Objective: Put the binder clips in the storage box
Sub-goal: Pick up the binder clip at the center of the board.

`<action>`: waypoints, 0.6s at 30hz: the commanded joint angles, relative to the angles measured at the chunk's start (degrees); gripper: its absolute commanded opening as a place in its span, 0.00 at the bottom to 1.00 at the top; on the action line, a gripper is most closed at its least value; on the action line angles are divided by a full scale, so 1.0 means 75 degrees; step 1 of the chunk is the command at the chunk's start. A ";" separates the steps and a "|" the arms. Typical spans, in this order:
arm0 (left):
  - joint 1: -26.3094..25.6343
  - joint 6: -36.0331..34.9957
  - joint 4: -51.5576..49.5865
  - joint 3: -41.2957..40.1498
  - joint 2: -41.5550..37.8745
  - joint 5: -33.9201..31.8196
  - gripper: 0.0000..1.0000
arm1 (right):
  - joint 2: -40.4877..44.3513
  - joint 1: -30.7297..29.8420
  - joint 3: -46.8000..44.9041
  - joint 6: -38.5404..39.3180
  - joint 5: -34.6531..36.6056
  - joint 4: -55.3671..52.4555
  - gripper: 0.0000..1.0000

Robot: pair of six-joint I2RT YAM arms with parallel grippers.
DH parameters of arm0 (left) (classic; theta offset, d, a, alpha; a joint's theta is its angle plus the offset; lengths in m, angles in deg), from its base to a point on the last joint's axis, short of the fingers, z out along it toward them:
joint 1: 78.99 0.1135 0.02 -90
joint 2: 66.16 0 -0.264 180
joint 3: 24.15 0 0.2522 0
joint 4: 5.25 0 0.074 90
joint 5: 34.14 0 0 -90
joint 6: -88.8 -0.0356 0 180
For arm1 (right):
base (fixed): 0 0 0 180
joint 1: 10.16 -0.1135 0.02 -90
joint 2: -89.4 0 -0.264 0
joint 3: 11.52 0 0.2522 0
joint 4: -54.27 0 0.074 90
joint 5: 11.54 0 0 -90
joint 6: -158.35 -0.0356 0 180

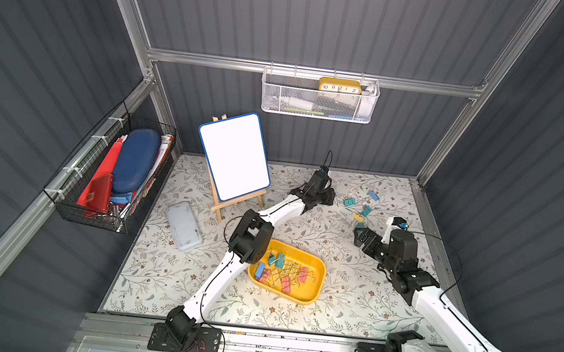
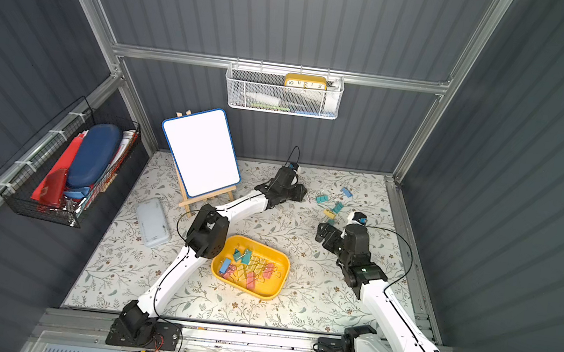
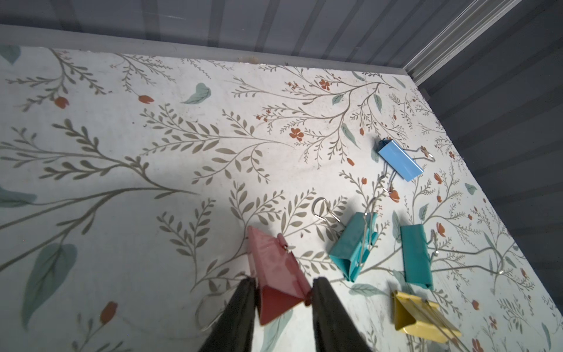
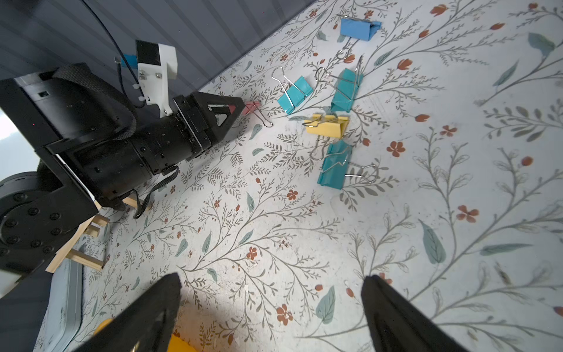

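- Pink binder clip [image 3: 275, 268] is pinched by the left gripper [image 3: 283, 282].
- Right gripper [image 4: 271, 277] hangs spread wide, empty.
- Yellow storage box [image 1: 316, 279], holding many clips [image 1: 284, 276], lies at the left gripper's six o'clock; loose clips [image 1: 349, 202] at three o'clock.

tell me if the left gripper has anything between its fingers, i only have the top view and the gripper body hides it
Observer: Yes. The left wrist view shows a pink binder clip between the fingers of the left gripper. Whether they pinch it yet I cannot tell.
Operator: is it off the table
Observer: It seems not. In the right wrist view the clip looks to rest on the table.
Operator: and the right gripper
Observer: The right gripper is open in its wrist view, with nothing between its fingers.
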 commanded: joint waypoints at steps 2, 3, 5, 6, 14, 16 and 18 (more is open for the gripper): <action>0.0035 -0.0032 -0.0118 -0.0436 -0.0201 0.0202 0.28 | -0.0001 0.0040 -0.0063 -0.0005 0.0084 0.0120 0.97; 0.0030 -0.0020 -0.0053 -0.0564 -0.0343 0.0248 0.27 | -0.0004 0.0051 -0.0061 0.0010 0.0094 0.0121 0.97; 0.0024 0.0074 0.0156 -0.0888 -0.0752 0.0339 0.26 | 0.0019 0.0067 -0.0033 0.0019 0.0100 0.0069 0.97; 0.0001 0.0130 0.0237 -0.1094 -0.0974 0.0476 0.26 | 0.0030 0.0094 -0.0009 0.0017 0.0071 0.0022 0.97; -0.0313 0.0743 0.0921 -0.3631 -0.3733 0.0925 0.25 | 0.0216 0.0425 0.0206 -0.0086 -0.0397 -0.0415 0.97; -0.0458 0.1031 0.0919 -0.4438 -0.4609 0.0906 0.25 | 0.0328 0.0467 0.0246 -0.0108 -0.0511 -0.0529 0.97; -0.0633 0.1302 0.0788 -0.5193 -0.5493 0.0850 0.25 | 0.0371 0.0497 0.0287 -0.0176 -0.0689 -0.0583 0.97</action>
